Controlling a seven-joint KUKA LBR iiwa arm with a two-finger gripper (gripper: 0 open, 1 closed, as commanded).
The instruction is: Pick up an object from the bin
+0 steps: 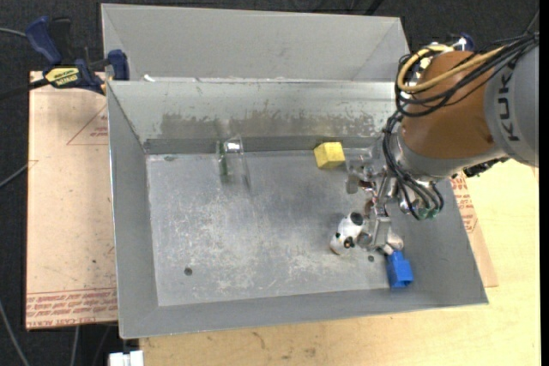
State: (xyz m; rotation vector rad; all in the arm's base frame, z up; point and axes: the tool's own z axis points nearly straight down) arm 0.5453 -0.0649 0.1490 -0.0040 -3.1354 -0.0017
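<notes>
Gripper (377,233) low near lower-right corner of grey metal bin (257,223), between small white rounded object (346,237) and blue plastic block (399,270); grip state: cannot tell.

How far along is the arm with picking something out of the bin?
Done: the gripper is down at the bin floor, front right, between a small white-and-black thing and a blue block. In hand: nothing is visibly lifted; both appear to lie on the floor. Left: the grasp and the lift out. The yellow block and small silvery piece by the back wall lie apart from it.
</notes>
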